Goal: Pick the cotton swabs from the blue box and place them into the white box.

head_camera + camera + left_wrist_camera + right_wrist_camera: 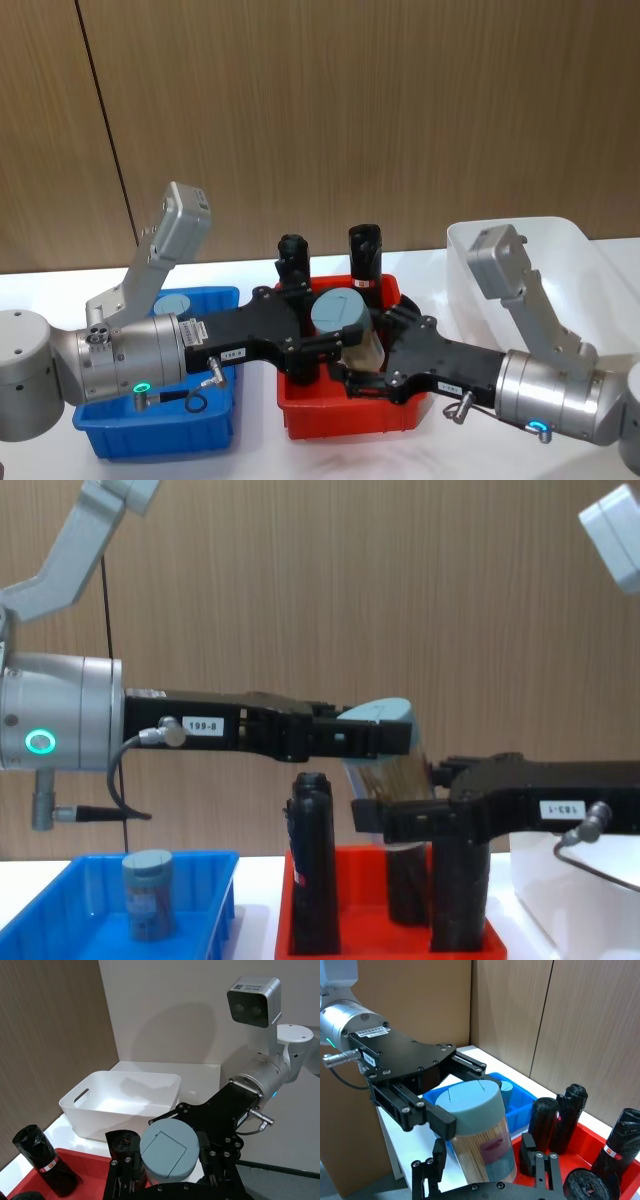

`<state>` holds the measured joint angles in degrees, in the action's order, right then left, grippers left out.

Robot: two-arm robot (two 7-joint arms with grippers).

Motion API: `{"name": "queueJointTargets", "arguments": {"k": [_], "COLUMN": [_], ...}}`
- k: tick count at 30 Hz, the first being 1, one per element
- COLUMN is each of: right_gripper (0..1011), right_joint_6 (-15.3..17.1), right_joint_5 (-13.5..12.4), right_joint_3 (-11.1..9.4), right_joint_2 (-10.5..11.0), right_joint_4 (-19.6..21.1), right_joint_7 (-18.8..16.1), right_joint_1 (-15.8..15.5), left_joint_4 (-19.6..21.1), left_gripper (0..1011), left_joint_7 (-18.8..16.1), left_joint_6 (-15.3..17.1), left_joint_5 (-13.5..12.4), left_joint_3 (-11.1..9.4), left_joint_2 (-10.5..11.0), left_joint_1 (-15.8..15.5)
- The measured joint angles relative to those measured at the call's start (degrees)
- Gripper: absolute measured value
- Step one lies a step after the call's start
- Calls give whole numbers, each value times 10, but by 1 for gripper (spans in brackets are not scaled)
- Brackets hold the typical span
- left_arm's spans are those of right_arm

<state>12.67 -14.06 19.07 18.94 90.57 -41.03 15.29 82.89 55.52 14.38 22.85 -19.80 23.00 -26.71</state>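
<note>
A clear tub of cotton swabs with a pale grey-blue lid hangs tilted above the red tray. My left gripper reaches in from the left and is shut on the tub just under its lid. My right gripper comes from the right, open, its fingers flanking the tub's lower part with small gaps. A second tub stands in the blue box at the left. The white box sits at the far right, with nothing showing inside it in the left wrist view.
A red tray sits between the two boxes, directly below the held tub. Tall black rolls stand upright in it, one reaching close to the tub's underside. A wood-panelled wall runs behind the table.
</note>
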Motion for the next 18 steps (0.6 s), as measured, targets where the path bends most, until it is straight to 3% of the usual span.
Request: {"name": "queueJointTargets", "arguments": {"k": [11, 18], "right_gripper": [683, 650], "right_joint_6": [2, 4], "right_joint_5": [-6, -11], "right_joint_3": [5, 7], "right_joint_2": [-3, -4], "right_joint_4": [-1, -2], "right_joint_7": [3, 4], "right_joint_1": [3, 5], "left_joint_4": [0, 0], "left_gripper": [672, 873], "left_joint_7": [0, 0], "left_joint_6": [0, 0], "left_joint_5": [0, 0], "left_joint_3": [0, 0], "left_joint_2": [0, 0], "left_joint_1": [0, 0]}}
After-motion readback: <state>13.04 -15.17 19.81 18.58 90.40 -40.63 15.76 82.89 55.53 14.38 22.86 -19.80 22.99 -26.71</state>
